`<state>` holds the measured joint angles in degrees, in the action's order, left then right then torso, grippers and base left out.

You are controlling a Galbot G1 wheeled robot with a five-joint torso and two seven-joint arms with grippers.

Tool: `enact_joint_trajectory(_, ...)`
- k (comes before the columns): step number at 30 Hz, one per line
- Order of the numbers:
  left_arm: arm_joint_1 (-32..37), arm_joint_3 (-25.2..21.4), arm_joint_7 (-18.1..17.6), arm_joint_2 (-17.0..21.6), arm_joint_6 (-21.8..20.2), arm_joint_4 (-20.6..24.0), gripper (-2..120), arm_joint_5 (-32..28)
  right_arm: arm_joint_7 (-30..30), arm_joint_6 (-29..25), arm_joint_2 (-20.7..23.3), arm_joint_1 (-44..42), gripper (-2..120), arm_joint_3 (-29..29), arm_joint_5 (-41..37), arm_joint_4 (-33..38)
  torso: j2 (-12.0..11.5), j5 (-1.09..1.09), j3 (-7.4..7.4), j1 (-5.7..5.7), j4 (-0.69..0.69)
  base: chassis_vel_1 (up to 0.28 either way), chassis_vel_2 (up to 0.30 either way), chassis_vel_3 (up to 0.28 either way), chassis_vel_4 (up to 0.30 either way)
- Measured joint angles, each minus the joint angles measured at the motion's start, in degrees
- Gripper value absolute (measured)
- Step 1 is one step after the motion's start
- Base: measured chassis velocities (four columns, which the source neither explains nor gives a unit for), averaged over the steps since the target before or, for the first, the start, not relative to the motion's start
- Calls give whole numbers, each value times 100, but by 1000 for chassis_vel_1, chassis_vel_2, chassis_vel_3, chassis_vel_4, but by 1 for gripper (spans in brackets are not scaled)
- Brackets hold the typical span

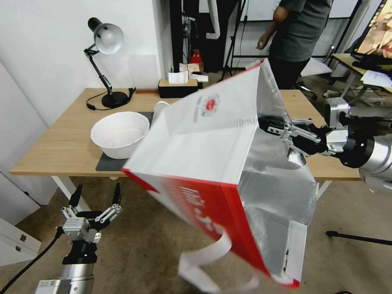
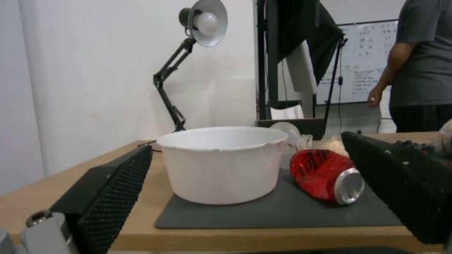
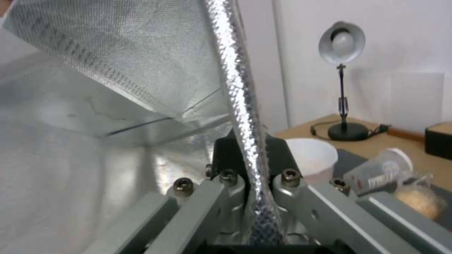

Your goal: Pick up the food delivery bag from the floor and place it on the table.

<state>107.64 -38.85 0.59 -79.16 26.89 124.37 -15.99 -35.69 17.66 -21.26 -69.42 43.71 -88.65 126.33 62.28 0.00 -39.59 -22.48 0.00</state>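
1. In front and slightly left of the white bowl [image 1: 119,134], my left tool [image 1: 95,201] hangs below the worktop [image 1: 57,147] edge, over the floor [image 1: 143,245], its ribbed black fingers [image 2: 113,192] spread apart and holding nothing.
2. The bowl, smooth and round, sits on a dark grey mat [image 1: 107,163]; a dented red can [image 2: 327,175] lies on its side just right of the bowl.
3. Right of the bowl, the food delivery bag [image 1: 204,139] hangs in the air, off the floor, tilted: white paper face up, glossy red side panel down, limp white strap [image 1: 212,265] dangling.
4. The bag's long axis runs from a low end well right of the bowl up to its open, crinkled foil mouth.
5. Furthest right of the bowl, my right tool [image 1: 277,130] is clamped on the foil rim [image 3: 247,141], so I judge this arm carries the placing.
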Motion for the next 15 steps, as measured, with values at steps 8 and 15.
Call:
enact_joint_trajectory(8, 2, 22, -17, -70, 43, -36, 100, 49, 1942, -453, 73, 1083, 0, -99, -1077, 27, -2, -1, 1, 1, 2, 0, 0, 0, 0)
enact_joint_trajectory(15, -31, 56, -20, -126, 78, -91, 100, 107, 3990, -367, 178, 2042, 0, -100, -1850, -384, -3, 2, 1, 2, 0, 0, 0, 0, 0)
